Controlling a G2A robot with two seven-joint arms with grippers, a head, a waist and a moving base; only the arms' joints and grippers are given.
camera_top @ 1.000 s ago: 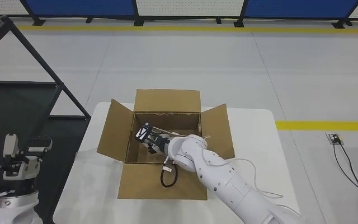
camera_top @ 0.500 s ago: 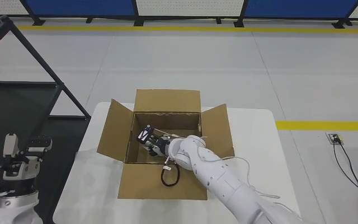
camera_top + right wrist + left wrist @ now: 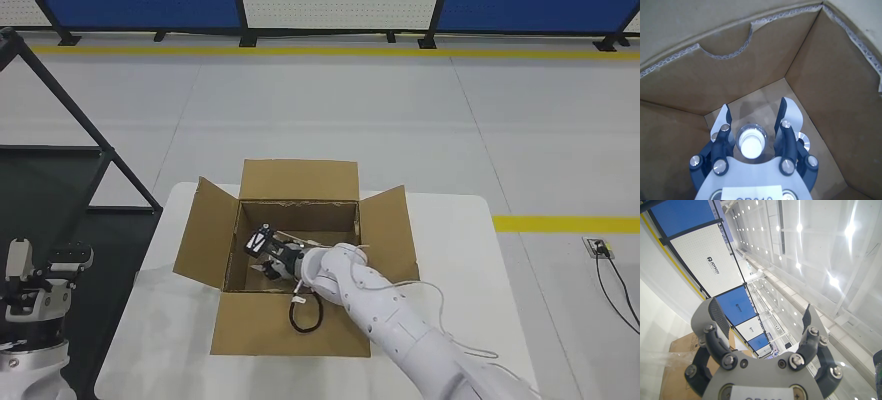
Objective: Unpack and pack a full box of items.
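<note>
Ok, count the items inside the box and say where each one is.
1. A clear bottle with a white cap, upright in the box, between the open fingers of the right gripper. The gripper may hide others.

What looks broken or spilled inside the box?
Nothing stands out. The cardboard box looks whole and open. A white-capped clear bottle sits inside, unspilled, between the fingers of the open right gripper.
</note>
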